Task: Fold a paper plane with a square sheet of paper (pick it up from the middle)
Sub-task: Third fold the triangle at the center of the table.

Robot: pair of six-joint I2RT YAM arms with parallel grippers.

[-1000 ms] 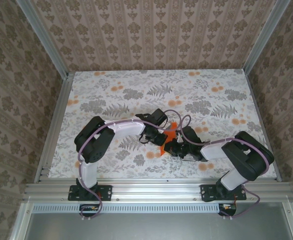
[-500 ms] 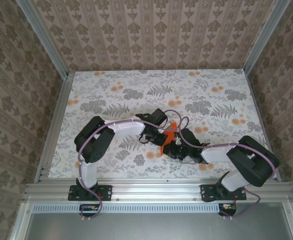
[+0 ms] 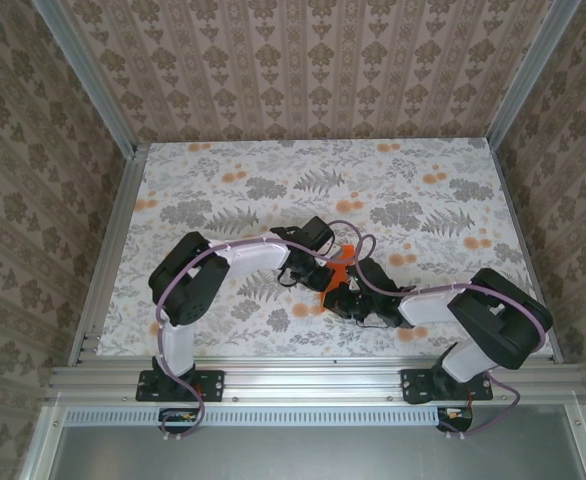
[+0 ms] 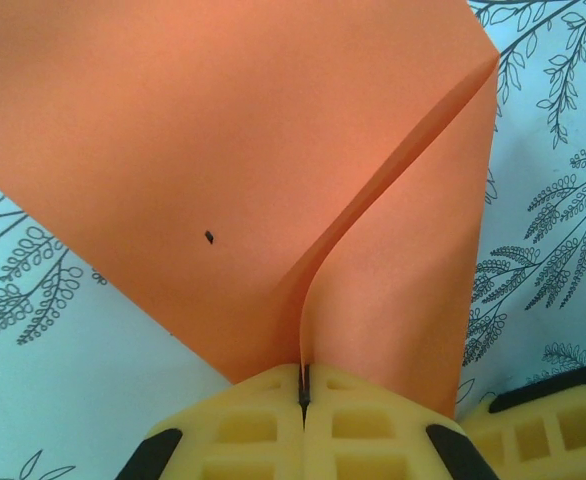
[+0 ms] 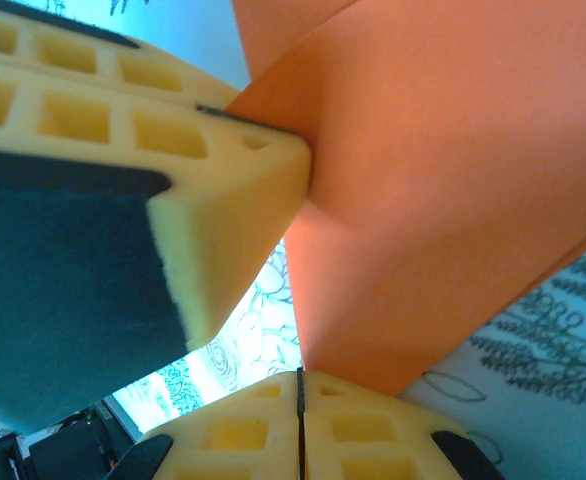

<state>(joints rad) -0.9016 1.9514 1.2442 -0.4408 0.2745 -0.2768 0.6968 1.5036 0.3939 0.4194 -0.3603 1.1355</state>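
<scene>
Left wrist: left claw [image 4: 304,378] pinches orange sheet [image 4: 223,130] bearing one dark speck [image 4: 209,237].

**A papered booth around a flowered table**

The table [image 3: 273,170] carries a white covering printed with grey ferns and small orange blossoms. Behind its far edge rises the back wall [image 3: 313,70]. The left wall [image 3: 23,200] and the right wall [image 3: 573,150] close in its sides. All three wear beige wallpaper with striped damask motifs. Aluminium posts [image 3: 83,75] slant up from the table's far corners. Along its near edge runs an aluminium rail [image 3: 313,380], then a slotted strip [image 3: 313,414] and a grey panel [image 3: 313,455], perhaps floor or a shelf. Light falls softly and evenly across the table.
</scene>
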